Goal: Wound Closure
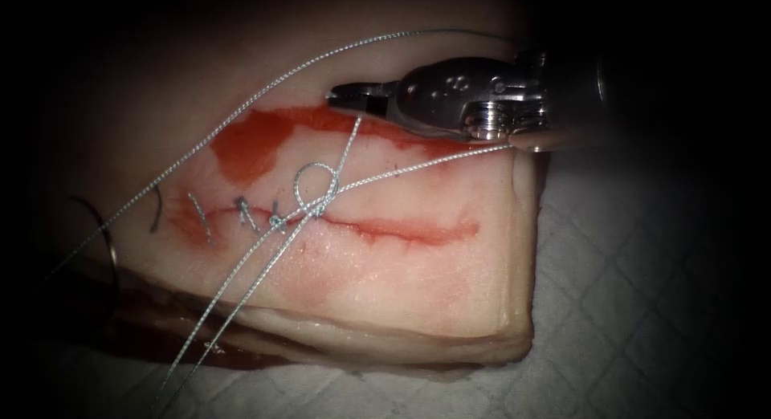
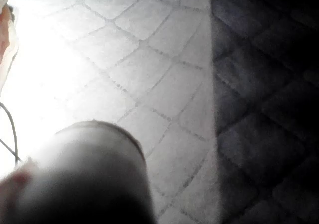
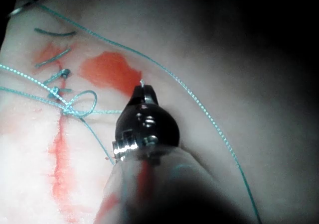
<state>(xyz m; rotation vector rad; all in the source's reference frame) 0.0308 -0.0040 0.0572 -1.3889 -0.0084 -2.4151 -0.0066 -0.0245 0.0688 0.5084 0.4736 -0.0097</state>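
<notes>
The right arm's tool (image 1: 347, 92) reached in from the right above the tissue (image 1: 418, 290), its long axis lying nearly level and its tip pointing left. Its jaws were closed on the thread (image 1: 351, 143), gripped just behind the tip. From that grip the strand dropped down and to the left to a small open loop (image 1: 316, 181) sitting just below the jaws, right over the cut (image 1: 401, 226). The cut ran roughly parallel to the tool's axis, below it, with finished stitches (image 1: 249, 214) further out beyond the tip. Two more strands trailed from the loop away from the tool toward the near edge of the tissue, and another led back under the tool's wrist. Red fluid (image 1: 253, 146) lay pooled just beneath and ahead of the tip. The curved needle (image 1: 103, 226) rested far beyond the tip at the tissue's left edge, held by neither tool; whether it entered the tissue could not be told

The left arm's tool showed as a blurred shaft (image 2: 94, 174) over a quilted pad (image 2: 149, 59); its jaws could not be made out
</notes>
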